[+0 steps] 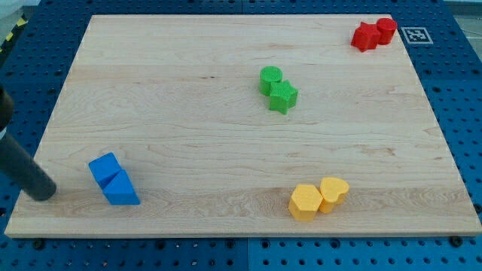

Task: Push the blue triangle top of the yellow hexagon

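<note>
Blue triangle [121, 189] sits low at the view's left on the wooden surface [188, 68], touching a blue cube [105, 168] just above and left of it. My tip [44, 190] rests at the surface's left edge, left of both blue blocks and apart from them. No pincer on this rig, only the rod, so there is no open or closed state to report. Two yellow blocks lie touching at the view's bottom right; which is the hexagon is hard to tell, likely the left one [304, 202], the other yellow block [334, 193] beside it. Judgement: triangle looks small, rigid and light, should slide easily on smooth wood but may rotate if pushed off-centre; best contact is its left face, low and central. Cube may be dragged along. Green cylinder [270, 77] and green star [283, 96] stand mid-board, above the likely path; red blocks [373, 34] are far off at top right. Path rightward appears open.
</note>
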Controlling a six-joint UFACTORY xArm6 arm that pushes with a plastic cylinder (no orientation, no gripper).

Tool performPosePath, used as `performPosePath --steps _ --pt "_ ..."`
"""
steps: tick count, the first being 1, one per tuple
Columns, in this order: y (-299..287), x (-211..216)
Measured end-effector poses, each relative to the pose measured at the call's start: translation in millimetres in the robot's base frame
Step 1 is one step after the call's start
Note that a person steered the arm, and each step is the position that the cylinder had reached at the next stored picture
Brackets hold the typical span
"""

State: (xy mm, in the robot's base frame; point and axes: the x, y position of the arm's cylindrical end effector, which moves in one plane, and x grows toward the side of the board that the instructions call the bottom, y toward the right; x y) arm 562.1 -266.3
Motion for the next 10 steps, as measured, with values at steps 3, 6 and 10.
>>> performPosePath --steps 3,6,10 --pt "162.6 4.4" --pt "86.8 29.3" --pt "237.2 56.5"
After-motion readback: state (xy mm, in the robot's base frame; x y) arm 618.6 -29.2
